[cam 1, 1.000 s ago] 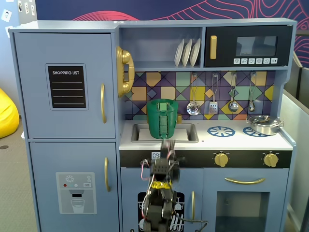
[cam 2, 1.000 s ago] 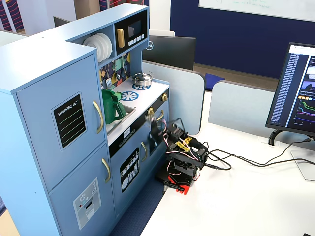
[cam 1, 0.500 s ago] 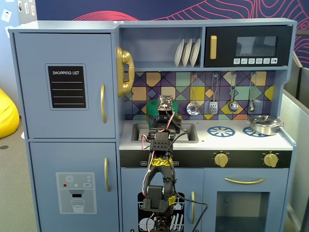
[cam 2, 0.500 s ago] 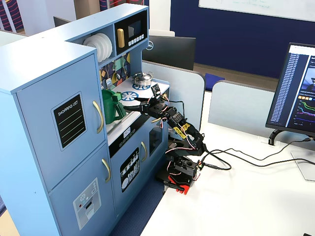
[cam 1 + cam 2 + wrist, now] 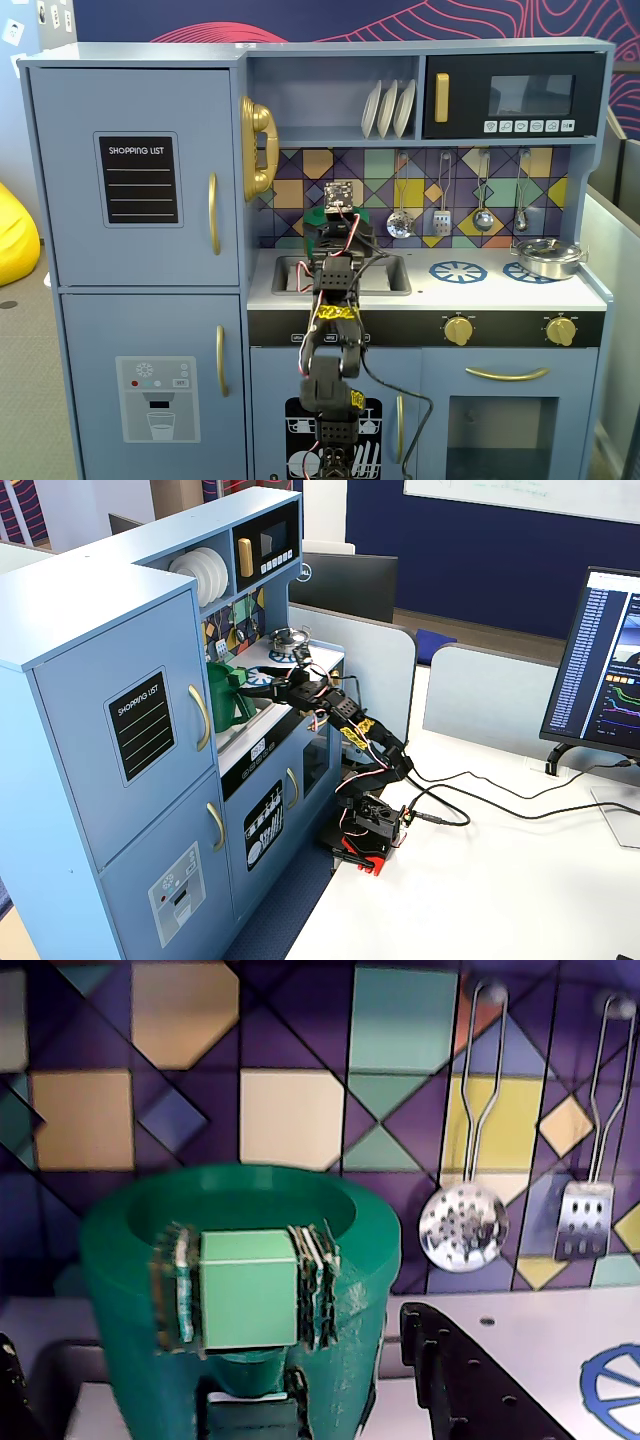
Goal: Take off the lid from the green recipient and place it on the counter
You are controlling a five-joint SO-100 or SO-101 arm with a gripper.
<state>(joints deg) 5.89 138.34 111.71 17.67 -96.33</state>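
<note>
The green recipient (image 5: 350,1290) stands upright by the tiled back wall, at the sink end of the white counter (image 5: 520,1330). A light-green block with ribbed strips sits on its front. Its top shows a round sunken green surface with a raised rim, which looks like the lid (image 5: 250,1200) in place. My gripper (image 5: 210,1330) is open, one black finger (image 5: 460,1370) to the right of the recipient and the other at the left edge of the wrist view. In the front fixed view the gripper (image 5: 336,228) (image 5: 252,692) mostly hides the recipient (image 5: 318,216) (image 5: 226,705).
A recessed sink (image 5: 385,275) lies under the arm. A blue burner ring (image 5: 458,270) and a silver pot (image 5: 548,257) are to the right. A skimmer (image 5: 462,1225) and a spatula (image 5: 583,1220) hang on the wall. A shelf with plates (image 5: 388,108) is above.
</note>
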